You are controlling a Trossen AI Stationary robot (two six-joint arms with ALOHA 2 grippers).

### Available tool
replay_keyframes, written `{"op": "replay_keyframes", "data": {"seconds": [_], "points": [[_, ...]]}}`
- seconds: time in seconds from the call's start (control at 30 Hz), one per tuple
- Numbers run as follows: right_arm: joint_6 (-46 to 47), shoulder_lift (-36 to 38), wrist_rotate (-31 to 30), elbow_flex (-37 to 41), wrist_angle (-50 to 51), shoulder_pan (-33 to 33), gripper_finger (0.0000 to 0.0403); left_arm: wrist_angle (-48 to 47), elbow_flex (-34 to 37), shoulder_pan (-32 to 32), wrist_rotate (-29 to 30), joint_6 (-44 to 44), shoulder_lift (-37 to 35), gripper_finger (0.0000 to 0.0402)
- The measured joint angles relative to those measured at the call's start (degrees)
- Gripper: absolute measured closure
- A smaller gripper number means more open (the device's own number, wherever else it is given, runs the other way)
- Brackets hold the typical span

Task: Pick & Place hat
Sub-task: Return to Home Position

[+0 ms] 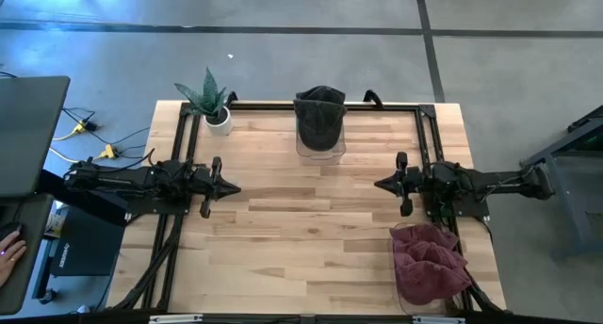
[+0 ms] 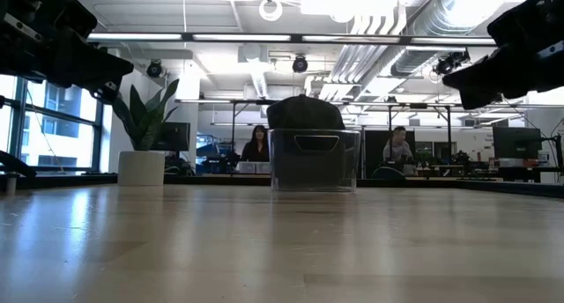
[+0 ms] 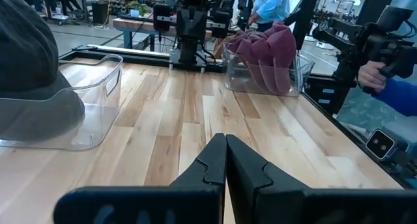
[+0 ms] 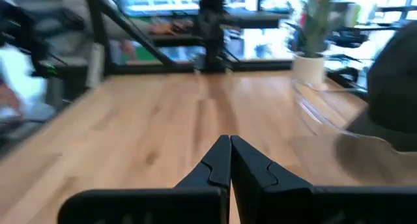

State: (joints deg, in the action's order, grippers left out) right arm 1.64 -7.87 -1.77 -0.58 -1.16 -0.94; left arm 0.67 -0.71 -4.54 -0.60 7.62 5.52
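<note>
A dark grey hat [image 1: 319, 117] sits in and over a clear plastic bin [image 1: 320, 147] at the table's far middle; it also shows as the dark hat [image 2: 305, 113] in the low view and at the edge of both wrist views [image 3: 29, 68] [image 4: 394, 87]. My left gripper [image 1: 232, 187] hovers shut at the table's left, pointing right. My right gripper [image 1: 380, 185] hovers shut at the table's right, pointing left. Neither touches anything.
A maroon cloth [image 1: 429, 258] fills a second clear bin [image 3: 264, 71] at the near right corner. A potted plant [image 1: 212, 103] stands at the far left corner. Bare wood [image 1: 311, 230] lies between the grippers. People sit in the room beyond.
</note>
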Motion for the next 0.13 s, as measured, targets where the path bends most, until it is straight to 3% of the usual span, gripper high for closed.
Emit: {"op": "replay_keyframes", "data": {"seconds": [0.13], "points": [[0.9,3.9,4.2,0.0,0.2,1.2,0.0402,0.0,0.0,0.0,0.0,0.0,0.0,0.0401]]}}
